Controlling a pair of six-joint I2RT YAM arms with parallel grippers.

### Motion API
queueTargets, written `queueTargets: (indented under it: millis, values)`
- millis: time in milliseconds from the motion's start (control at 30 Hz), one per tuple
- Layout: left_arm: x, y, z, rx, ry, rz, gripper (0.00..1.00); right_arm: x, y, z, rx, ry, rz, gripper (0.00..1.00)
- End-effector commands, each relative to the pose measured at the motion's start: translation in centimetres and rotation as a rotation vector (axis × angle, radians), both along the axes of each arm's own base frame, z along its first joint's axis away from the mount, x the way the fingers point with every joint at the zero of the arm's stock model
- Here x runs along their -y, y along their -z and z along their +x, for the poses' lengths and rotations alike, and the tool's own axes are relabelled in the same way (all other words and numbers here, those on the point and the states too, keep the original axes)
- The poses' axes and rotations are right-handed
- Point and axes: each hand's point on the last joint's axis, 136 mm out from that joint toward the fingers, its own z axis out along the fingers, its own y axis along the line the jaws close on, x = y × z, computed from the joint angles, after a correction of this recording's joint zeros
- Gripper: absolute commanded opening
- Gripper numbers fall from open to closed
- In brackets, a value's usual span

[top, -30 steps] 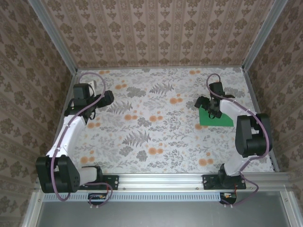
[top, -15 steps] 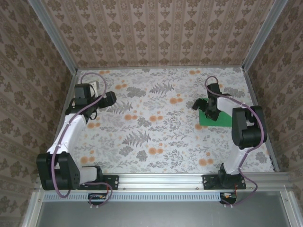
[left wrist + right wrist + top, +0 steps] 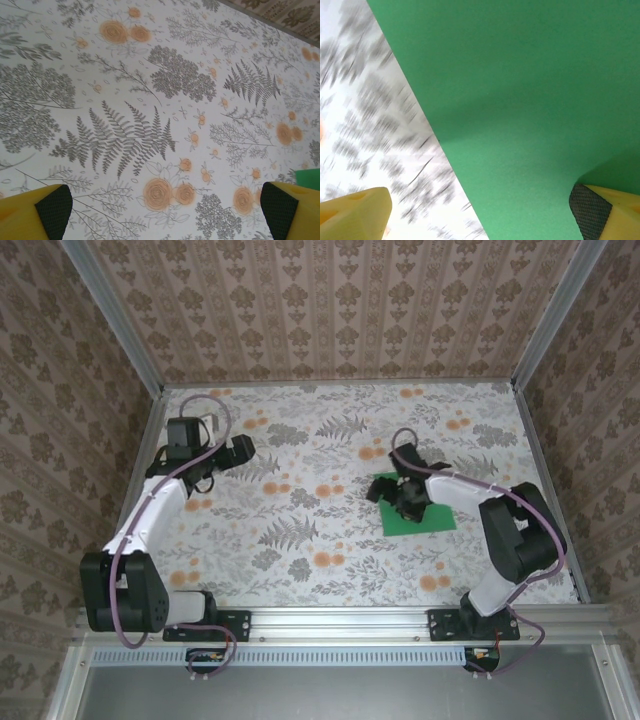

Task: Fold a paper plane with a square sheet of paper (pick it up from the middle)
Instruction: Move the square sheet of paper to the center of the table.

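Since a second ago, the square sheet of paper (image 3: 436, 519) has slid left with your right arm, from the counter's right side to just right of centre. Your right fingers (image 3: 356, 212) are spread wide and grip nothing. They straddle one edge, one over green, the other over the floral cloth (image 3: 300, 490). Your left fingers (image 3: 52, 210), equally spread and empty, hang well apart to the left. Your right arm is far nearer, and the sheet's middle lies just further onto the green.

Readable text, labels, brands, numbers, signs: none. Nothing legible on any surface, near or far, in any view.
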Motion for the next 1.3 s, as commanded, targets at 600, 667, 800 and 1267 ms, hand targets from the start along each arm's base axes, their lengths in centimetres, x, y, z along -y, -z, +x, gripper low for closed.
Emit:
queueTargets:
  millis: [600, 667, 800, 1267]
  values:
    - [9.5, 6.7, -5.0, -0.202, 0.102, -0.089, 1.00, 6.8, -1.0, 0.7, -0.079, -0.016, -0.247, 1.00]
    - [9.6, 6.6, -5.1, -0.200, 0.102, -0.085, 1.00, 6.9, -0.3, 0.4, -0.100, 0.002, -0.225, 1.00]
    - [9.6, 6.8, -5.1, -0.206, 0.096, -0.080, 1.00, 6.7, 0.9, -0.8, -0.137, 0.024, -0.192, 1.00]
    - [9.5, 7.4, -5.4, -0.219, 0.069, -0.048, 1.00, 3.9, 0.5, -6.2, -0.131, 0.078, -0.223, 1.00]
